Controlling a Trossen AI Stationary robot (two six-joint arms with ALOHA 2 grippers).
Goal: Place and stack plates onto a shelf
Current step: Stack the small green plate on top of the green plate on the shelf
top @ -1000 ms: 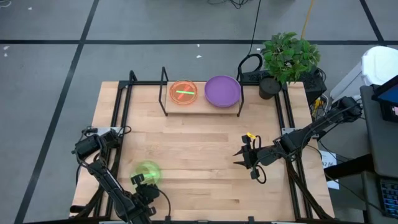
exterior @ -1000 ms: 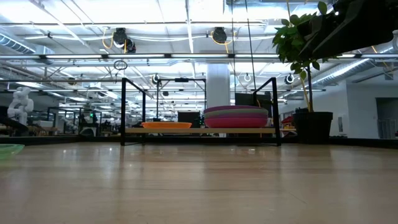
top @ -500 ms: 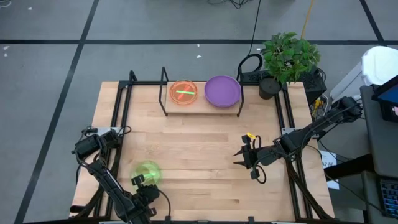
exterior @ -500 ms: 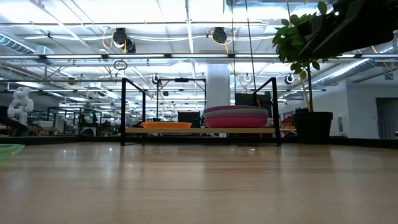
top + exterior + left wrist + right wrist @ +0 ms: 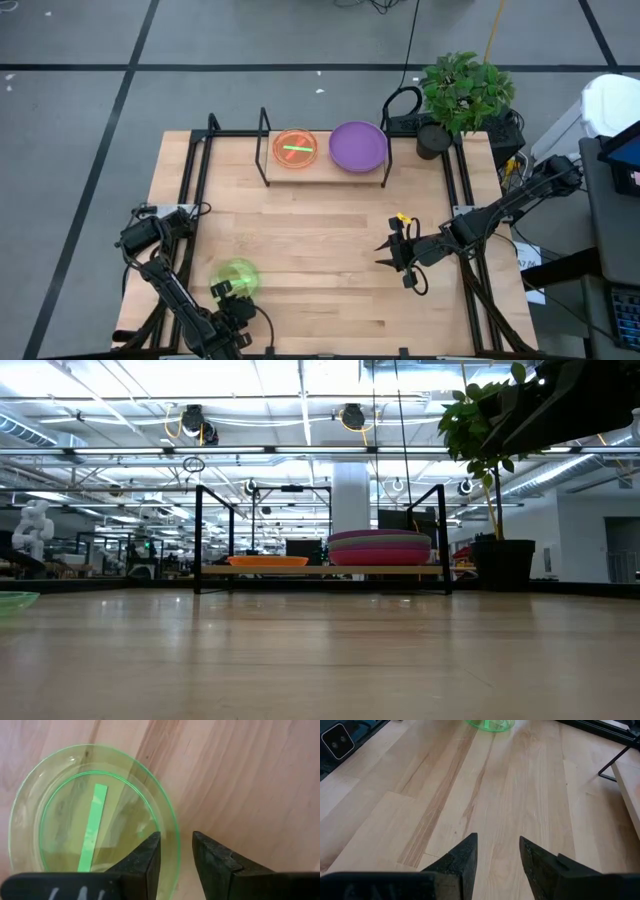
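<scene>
Left wrist: round translucent green plate (image 5: 90,815)

The green plate (image 5: 14,598) is cut off by the low view's edge; plates beneath the purple plate (image 5: 357,146) are hidden from above.

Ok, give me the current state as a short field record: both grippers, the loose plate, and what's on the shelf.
left gripper: open, at the near-left of the table, fingers straddling the rim of the green plate
green plate: flat on the table, not lifted
right gripper: open, empty, over bare wood at the table's right-centre
shelf: at the far edge of the table
shelf left: small-plate stack, orange plate on top
shelf right: large-plate stack, purple plate on top
</scene>
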